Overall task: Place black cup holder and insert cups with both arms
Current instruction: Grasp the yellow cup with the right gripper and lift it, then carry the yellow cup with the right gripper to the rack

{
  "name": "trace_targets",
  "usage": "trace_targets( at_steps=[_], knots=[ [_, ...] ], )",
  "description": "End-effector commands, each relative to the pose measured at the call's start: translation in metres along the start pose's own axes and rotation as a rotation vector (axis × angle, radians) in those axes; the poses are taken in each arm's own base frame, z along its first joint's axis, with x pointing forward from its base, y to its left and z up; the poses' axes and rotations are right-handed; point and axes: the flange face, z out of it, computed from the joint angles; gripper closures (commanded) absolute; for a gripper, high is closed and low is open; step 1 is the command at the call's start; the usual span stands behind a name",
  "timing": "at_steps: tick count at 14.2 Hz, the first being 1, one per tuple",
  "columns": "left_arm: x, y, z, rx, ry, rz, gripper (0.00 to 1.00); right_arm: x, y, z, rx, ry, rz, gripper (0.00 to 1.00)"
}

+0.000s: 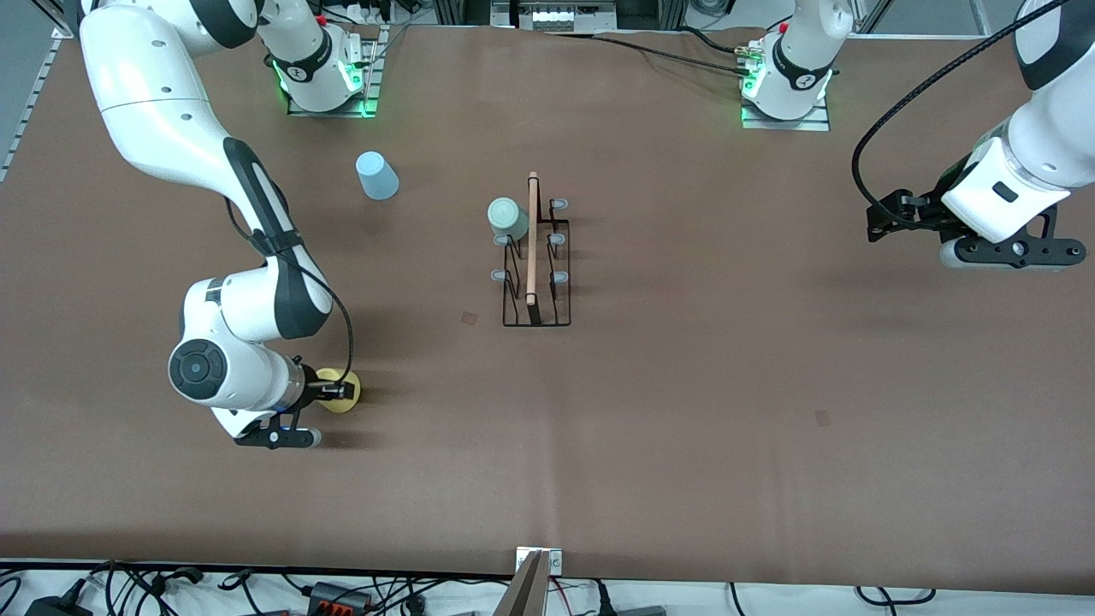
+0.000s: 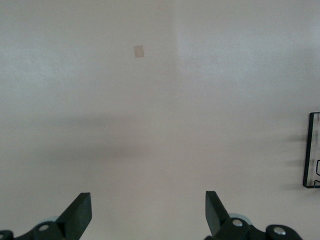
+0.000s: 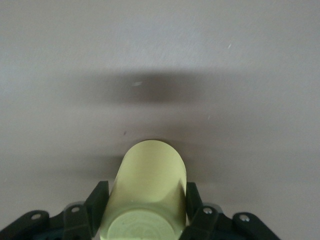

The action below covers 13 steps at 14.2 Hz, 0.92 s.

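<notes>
The black cup holder (image 1: 536,257) stands at the table's middle, with its pale rod on top. A mint-green cup (image 1: 507,218) sits on one of its pegs, on the side toward the right arm's end. A light blue cup (image 1: 376,175) stands upside down on the table, nearer the right arm's base. My right gripper (image 1: 335,391) is low at the table, shut on the yellow cup (image 1: 342,404), which shows between its fingers in the right wrist view (image 3: 152,175). My left gripper (image 1: 881,221) is open and empty over bare table at the left arm's end; the left wrist view (image 2: 147,196) shows the holder's edge (image 2: 311,150).
The brown table mat (image 1: 684,385) carries two small darker patches (image 1: 469,317) (image 1: 822,417). The arm bases (image 1: 325,77) (image 1: 785,85) stand at the table's edge farthest from the front camera. Cables lie along the edge nearest it (image 1: 342,590).
</notes>
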Motion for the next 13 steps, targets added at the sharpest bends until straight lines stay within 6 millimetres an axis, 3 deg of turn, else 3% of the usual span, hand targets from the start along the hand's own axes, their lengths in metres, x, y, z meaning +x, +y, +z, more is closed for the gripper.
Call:
trace_targets(
  at_steps=[1, 3, 6, 10, 13],
  knots=[
    [-0.007, 0.001, -0.002, -0.015, -0.002, 0.006, 0.0, -0.017, -0.027, -0.049, 0.001, -0.028, -0.049, 0.77],
    [-0.007, -0.003, -0.002, -0.017, -0.003, 0.0, 0.0, -0.039, -0.07, -0.094, 0.036, -0.033, -0.099, 0.77],
    [-0.006, -0.002, -0.002, -0.02, -0.004, 0.001, 0.0, -0.08, -0.137, -0.142, 0.081, -0.051, -0.11, 0.77],
    [-0.006, -0.002, -0.002, -0.02, -0.004, 0.005, 0.0, -0.123, -0.207, -0.154, 0.114, -0.095, -0.082, 0.77],
    [-0.006, -0.002, -0.002, -0.021, -0.004, 0.012, 0.0, -0.155, -0.262, -0.143, 0.078, -0.091, -0.112, 0.77]
  ],
)
